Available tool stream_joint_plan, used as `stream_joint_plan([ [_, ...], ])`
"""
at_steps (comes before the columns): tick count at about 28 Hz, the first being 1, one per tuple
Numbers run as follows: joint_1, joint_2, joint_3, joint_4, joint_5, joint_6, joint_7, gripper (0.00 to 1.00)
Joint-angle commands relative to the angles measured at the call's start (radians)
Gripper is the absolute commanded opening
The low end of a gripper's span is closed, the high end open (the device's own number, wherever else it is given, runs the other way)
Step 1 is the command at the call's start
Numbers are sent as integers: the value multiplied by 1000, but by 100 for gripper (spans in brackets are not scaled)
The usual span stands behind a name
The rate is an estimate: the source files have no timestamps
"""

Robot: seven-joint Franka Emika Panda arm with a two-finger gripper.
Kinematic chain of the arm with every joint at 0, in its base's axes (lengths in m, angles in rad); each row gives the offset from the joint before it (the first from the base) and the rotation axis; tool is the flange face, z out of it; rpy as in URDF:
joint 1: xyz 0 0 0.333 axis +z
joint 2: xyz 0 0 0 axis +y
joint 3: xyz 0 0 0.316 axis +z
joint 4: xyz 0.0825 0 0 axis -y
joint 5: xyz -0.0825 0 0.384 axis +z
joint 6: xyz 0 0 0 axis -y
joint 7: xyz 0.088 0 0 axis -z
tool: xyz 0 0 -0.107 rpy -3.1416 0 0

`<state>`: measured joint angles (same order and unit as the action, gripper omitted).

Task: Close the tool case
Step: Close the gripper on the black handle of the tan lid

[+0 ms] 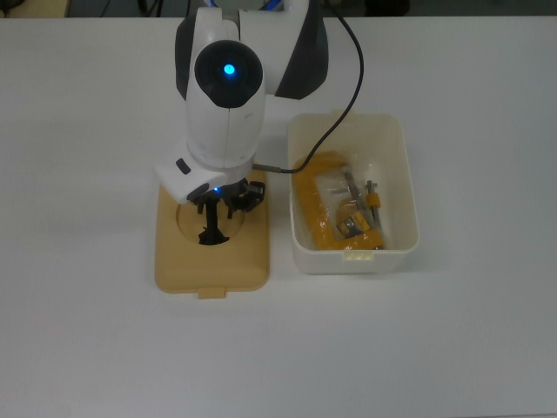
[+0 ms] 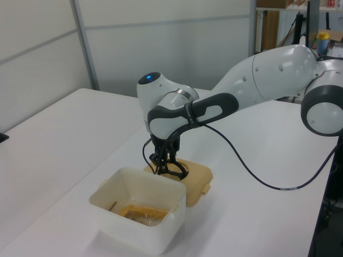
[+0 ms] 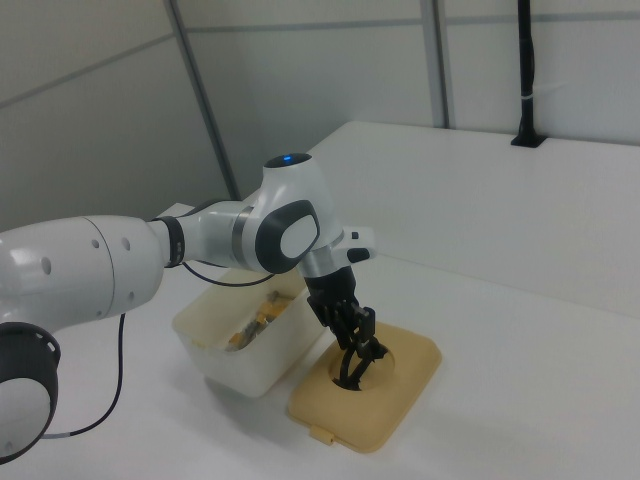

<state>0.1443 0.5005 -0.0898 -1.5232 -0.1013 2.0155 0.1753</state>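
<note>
tub: white tool case tub (image 1: pixel 352 193) sits open on the white table (image 1: pixel 470 348), at 3 o'clock of the lid in the top view, just beside it with a narrow gap.
tub contents: orange C-clamp (image 1: pixel 326 209) lies inside, with some clear plastic wrap around it; in the left view only a bit of orange shows at the bottom (image 2: pixel 140 213).
lid: tan lid (image 1: pixel 211 252) lies flat on the table, recess side up, off the tub. Case not closed.
lid tab: small tab at the lid's 6 o'clock edge in the top view.
handle: black handle (image 1: pixel 211 228) stands in the round recess, rising toward 12 o'clock in the top view.
gripper: gripper (image 3: pixel 362 347) is down at the recess, fingers pointing down at the handle; in the top view it sits at (image 1: pixel 224 197), mostly under the arm's wrist.
pincer state: fingers are half open and closing around the handle's top, but whether they actually clamp it I cannot tell; the black fingers merge with the black handle in all three views.
arm: white Panda arm (image 2: pixel 268 75) reaches in from 12 o'clock in the top view, blue light on at the wrist.
cable: black cable (image 1: pixel 348 78) runs from the arm down to the wrist, passing over the tub's 11 o'clock corner.
</note>
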Motion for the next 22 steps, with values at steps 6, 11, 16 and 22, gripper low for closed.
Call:
stream_joint_plan([
  [6, 4, -17, 1, -28, -18, 17, 26, 0],
  [11, -5, -34, -1, -23, -14, 8, 18, 0],
  [16, -20, -82, -8, -23, -8, -23, 0, 0],
  [22, -71, -157, -11, 15, 44, -167, -117, 0],
])
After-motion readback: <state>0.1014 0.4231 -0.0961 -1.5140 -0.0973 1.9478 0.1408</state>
